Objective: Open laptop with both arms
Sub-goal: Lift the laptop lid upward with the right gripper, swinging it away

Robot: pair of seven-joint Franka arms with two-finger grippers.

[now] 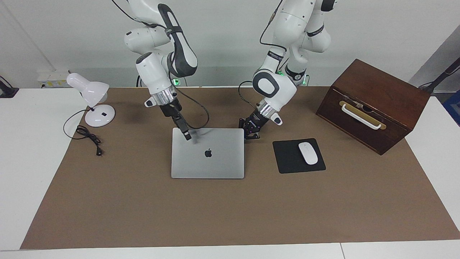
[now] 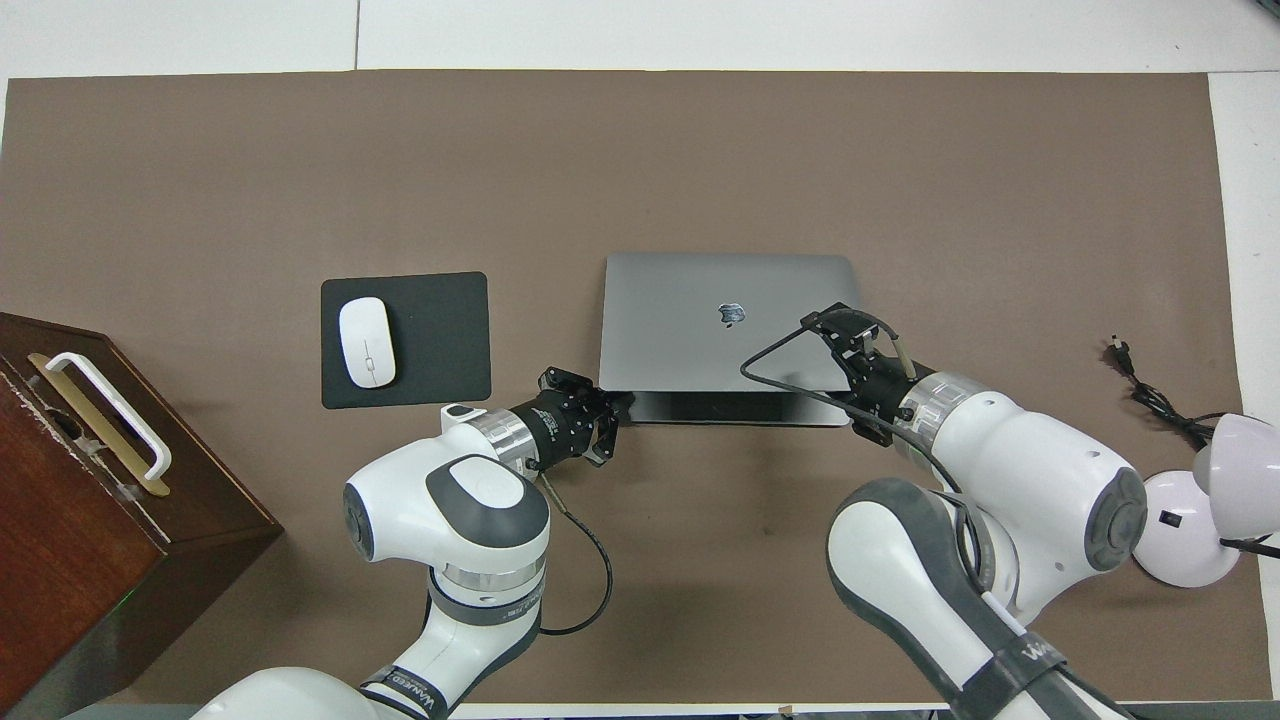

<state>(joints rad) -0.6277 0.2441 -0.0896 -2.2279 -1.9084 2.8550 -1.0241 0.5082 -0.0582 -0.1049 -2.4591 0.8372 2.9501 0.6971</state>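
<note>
The silver-grey laptop lies mid-table on the brown mat, apple logo up. Its lid edge nearest the robots is lifted a little, and the dark base shows under it in the overhead view. My right gripper is on that lid edge near the corner toward the right arm's end, wide open; it also shows in the overhead view. My left gripper sits low at the laptop's corner toward the left arm's end, touching the base there.
A black mouse pad with a white mouse lies beside the laptop toward the left arm's end. A brown wooden box with a white handle stands past it. A white desk lamp and its cable are at the right arm's end.
</note>
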